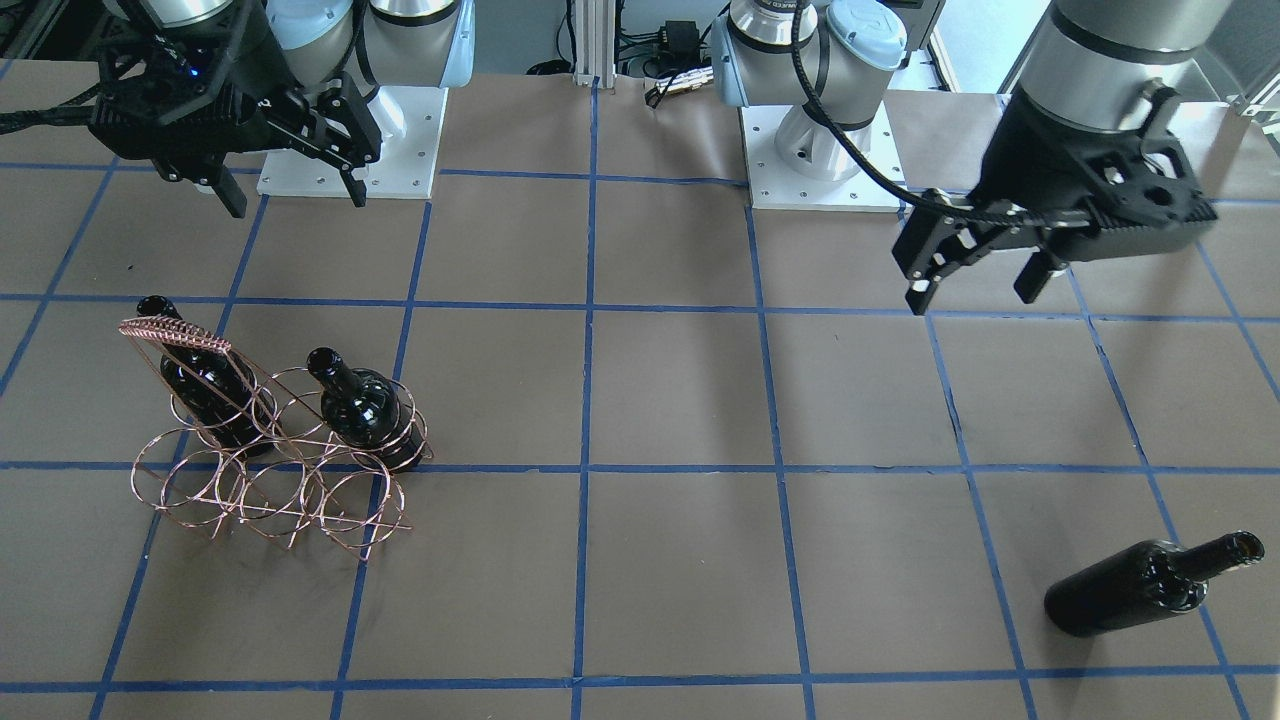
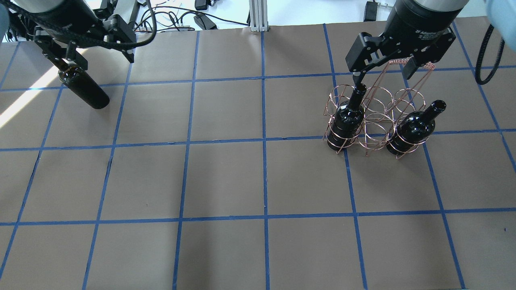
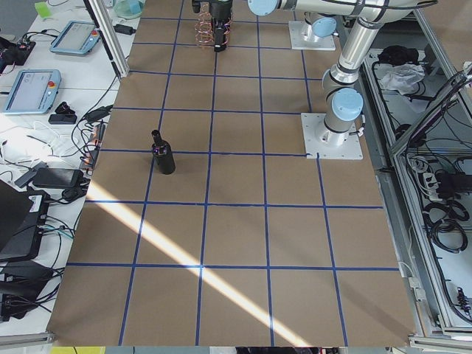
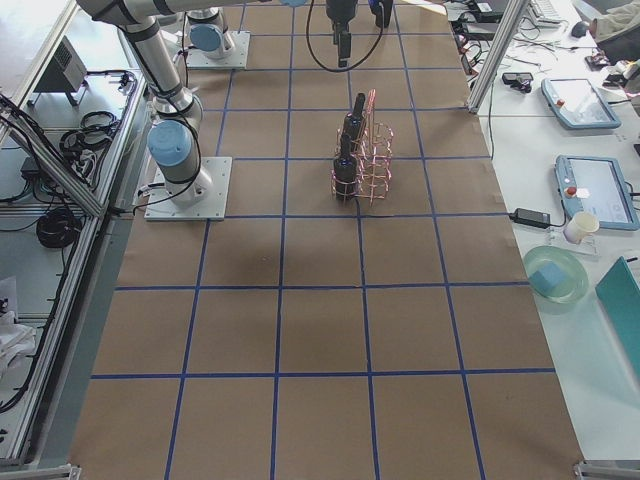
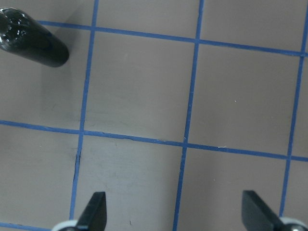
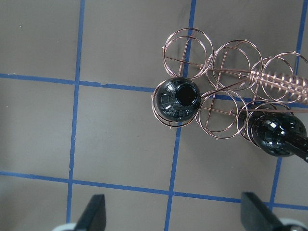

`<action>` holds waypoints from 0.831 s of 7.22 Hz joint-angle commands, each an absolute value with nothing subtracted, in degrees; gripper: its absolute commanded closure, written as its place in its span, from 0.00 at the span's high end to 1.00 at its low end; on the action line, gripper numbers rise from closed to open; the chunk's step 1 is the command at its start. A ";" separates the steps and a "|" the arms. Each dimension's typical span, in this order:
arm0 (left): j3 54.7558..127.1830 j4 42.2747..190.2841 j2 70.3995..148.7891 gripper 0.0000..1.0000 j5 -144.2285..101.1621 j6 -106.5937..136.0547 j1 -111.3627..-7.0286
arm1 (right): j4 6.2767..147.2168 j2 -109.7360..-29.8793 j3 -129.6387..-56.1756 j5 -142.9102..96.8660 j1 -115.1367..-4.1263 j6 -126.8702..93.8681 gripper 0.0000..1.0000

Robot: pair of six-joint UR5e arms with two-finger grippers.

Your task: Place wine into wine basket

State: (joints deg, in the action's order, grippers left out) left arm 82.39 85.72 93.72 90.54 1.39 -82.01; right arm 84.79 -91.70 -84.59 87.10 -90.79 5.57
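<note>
The copper wire wine basket [image 1: 270, 490] stands on the table, also in the overhead view [image 2: 377, 121]. Two dark wine bottles [image 2: 344, 121] [image 2: 411, 129] stand upright in the end rings of its row nearer the robot. The middle ring [image 6: 224, 113] and the far row are empty. My right gripper [image 1: 297, 200] hangs open and empty above the basket, which shows in its wrist view [image 6: 236, 62]. A third wine bottle [image 1: 1140, 590] stands upright on my left side [image 2: 86, 90]. My left gripper [image 1: 975, 295] is open and empty, high above the table near that bottle [image 5: 33, 41].
The brown table has a blue tape grid. White arm base plates [image 1: 400, 150] [image 1: 850, 190] sit at the robot's edge. Cables [image 2: 177, 20] lie beyond the far edge. Side benches hold tablets [image 4: 575, 100] and a bowl [image 4: 555, 272].
</note>
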 commanded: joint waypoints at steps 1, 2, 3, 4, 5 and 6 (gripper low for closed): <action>80.51 82.99 99.46 1.00 90.26 -8.63 -70.45 | 84.90 -91.76 -84.64 87.19 -90.79 5.71 1.00; 80.42 78.01 102.71 1.00 90.26 -11.92 -67.70 | 84.90 -91.76 -84.64 87.10 -90.79 5.54 1.00; 79.20 71.43 106.31 1.00 89.92 -12.65 -66.89 | 84.90 -91.76 -84.64 87.10 -90.79 5.54 1.00; 76.67 70.85 110.61 1.00 87.74 -13.35 -66.45 | 84.90 -91.76 -84.64 87.10 -90.79 5.54 1.00; 73.07 71.10 114.13 1.00 87.11 -17.88 -65.05 | 84.90 -91.84 -84.64 87.10 -90.79 5.54 1.00; 72.08 71.10 115.82 1.00 86.23 -19.50 -64.00 | 84.90 -91.85 -84.64 87.01 -90.79 5.54 1.00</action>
State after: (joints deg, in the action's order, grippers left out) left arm 74.34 71.40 112.71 87.36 -16.63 -65.41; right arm 84.90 -91.82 -84.64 87.08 -90.79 5.54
